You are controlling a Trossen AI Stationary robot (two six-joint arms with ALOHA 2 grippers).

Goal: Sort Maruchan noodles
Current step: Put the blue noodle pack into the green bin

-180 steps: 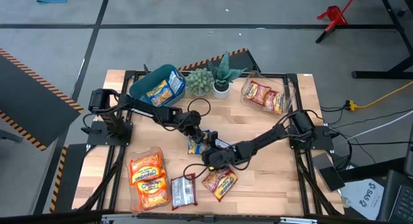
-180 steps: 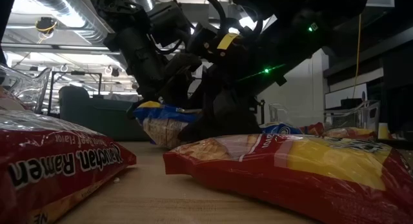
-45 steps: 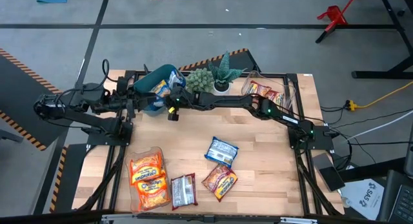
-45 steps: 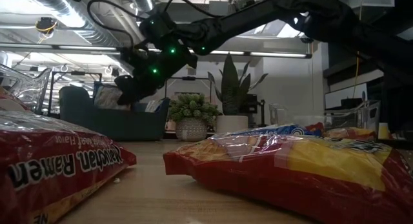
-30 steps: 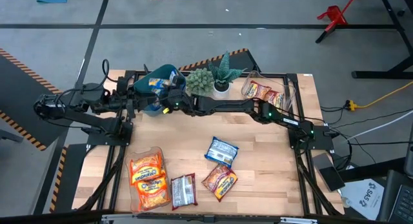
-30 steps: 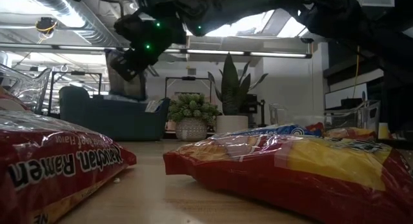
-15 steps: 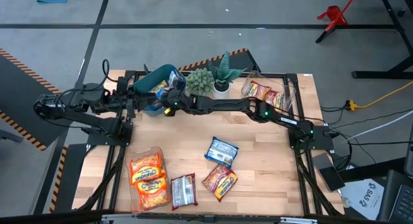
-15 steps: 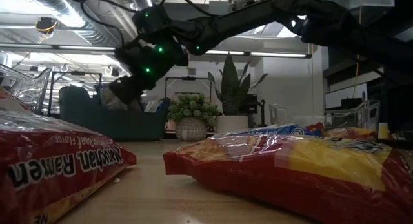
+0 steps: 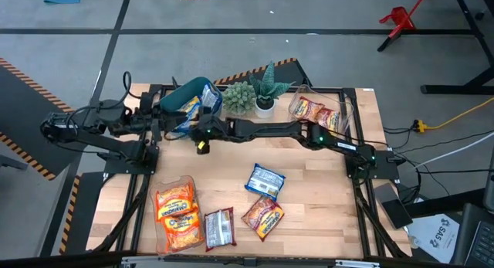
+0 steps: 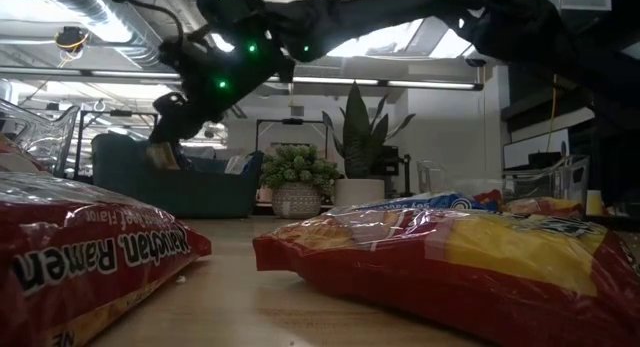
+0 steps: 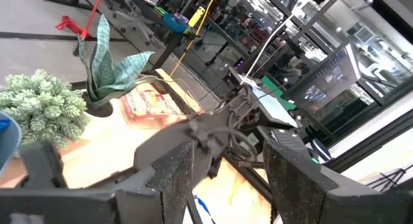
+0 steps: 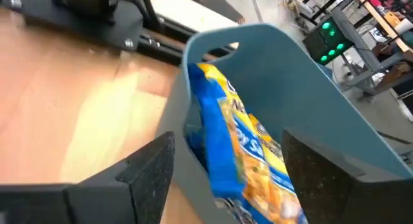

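My right gripper [image 12: 222, 179], jaws spread and empty, hovers at the teal bin [image 12: 303, 75]; withdrawing carelessly could tip it

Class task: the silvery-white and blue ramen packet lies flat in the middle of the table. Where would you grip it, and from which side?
Come from straight above the silvery-white and blue ramen packet and pinch a short sealed edge; it lies flat, its near edge touching the red and yellow packet.

Glossy crinkled plastic noodle packets [image 9: 265, 180], matt teal plastic bin [image 12: 303, 75], pale smooth wooden table [image 9: 309, 183], clear plastic tub [image 9: 318, 111]
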